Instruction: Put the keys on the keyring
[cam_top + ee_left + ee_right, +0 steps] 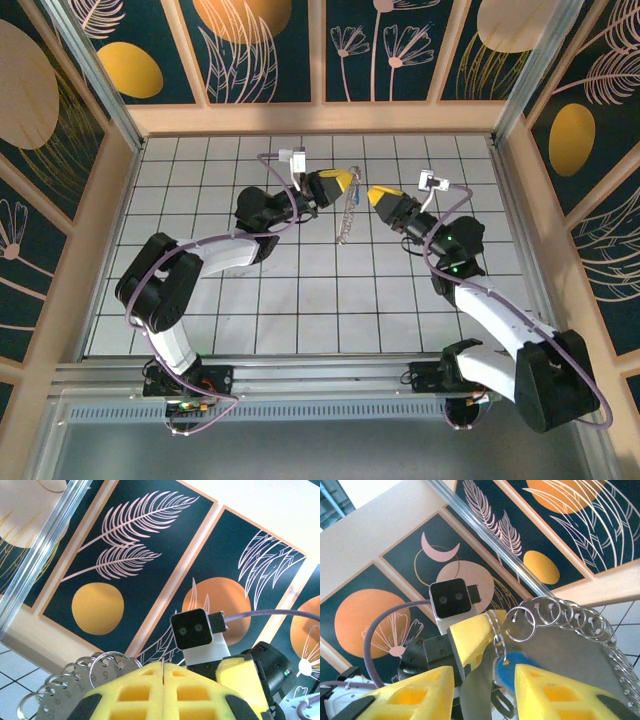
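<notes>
Dark blue wall panels (pixel 270 50) painted with pale leaves and orange discs close in a white tiled table (pixel 300 300). The two arms meet above it toward its far edge, roughly midway between its left and right edges. The left gripper (pixel 345 184) reaches in from the left side with its yellow jaws pressed together, and a thin metal edge shows in the seam, so it reads as clamped on the keyring (pixel 346 215). In the top view the keyring hangs below that grip and is seen nearly edge-on, its plane running from the far edge toward the near edge. The right gripper (pixel 373 196) faces it from the right side, close by. In the right wrist view its jaws stand apart, and the key (pixel 511 666) sits right in the gap between them. The blue head shows and looks to overlap the right-hand finger (pixel 555 690), while the blade drops out of sight below. A short run of small loops (pixel 497 632) leads from the rim down to the key's head, so it appears to hang from the keyring, though the link itself is too small to confirm. The key lies straight ahead of the right jaws, and its long axis seems to point downward. The right arm is the nearer one for any pinch.
</notes>
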